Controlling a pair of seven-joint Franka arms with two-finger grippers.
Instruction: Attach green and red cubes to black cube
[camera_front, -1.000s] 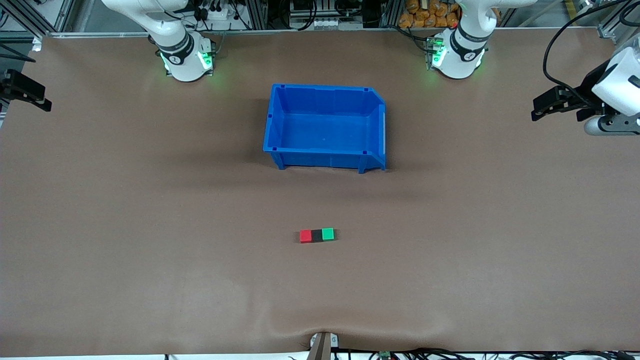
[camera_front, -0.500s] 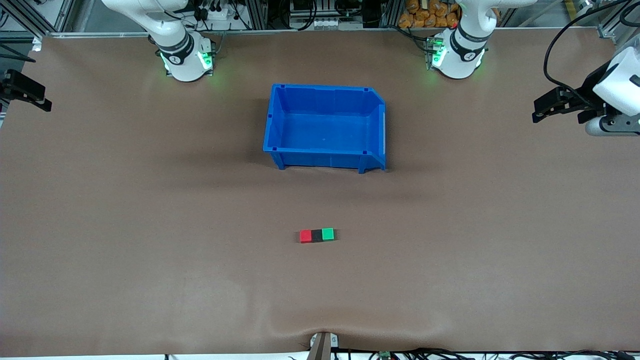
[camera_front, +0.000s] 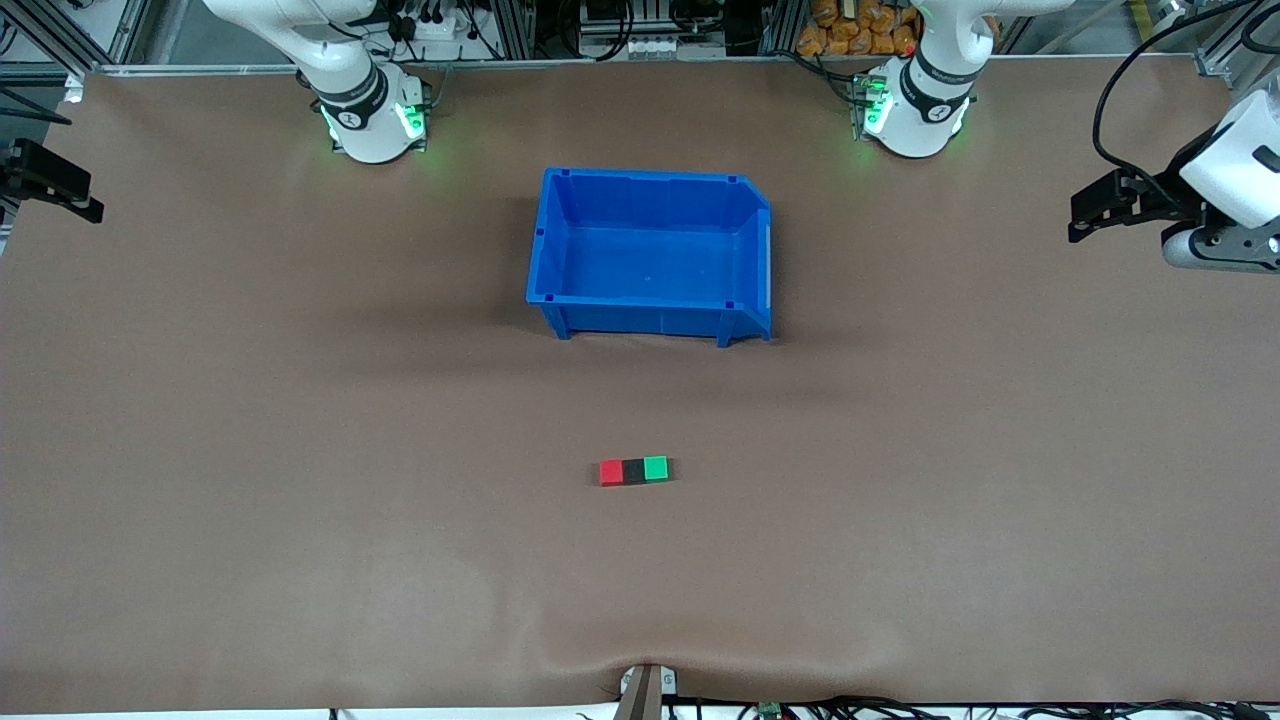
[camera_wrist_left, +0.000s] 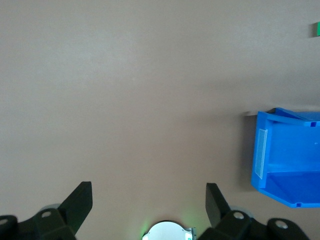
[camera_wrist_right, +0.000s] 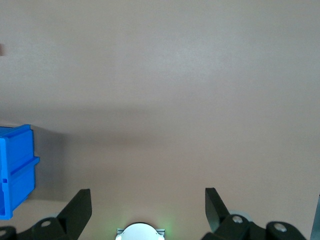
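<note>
Cubes sit joined in 1 short row on the table (camera_front: 300, 560), nearer the front camera than the blue bin (camera_front: 650, 255). Going across the front view, the right hand (camera_front: 50, 185) hangs over the table edge at the right arm's end, its fingers (camera_wrist_right: 77, 212) spread wide and holding nothing. Next comes the red cube (camera_front: 611, 472), touching the black cube (camera_front: 633, 470), which touches the green cube (camera_front: 655, 467) toward the left arm's end. The bin stands well apart from the row, midway between the 2 arm bases. Last, the left hand (camera_front: 1100, 212) hangs over the table at the left arm's end, fingers (camera_wrist_left: 80, 202) wide apart and empty. Both arms wait
</note>
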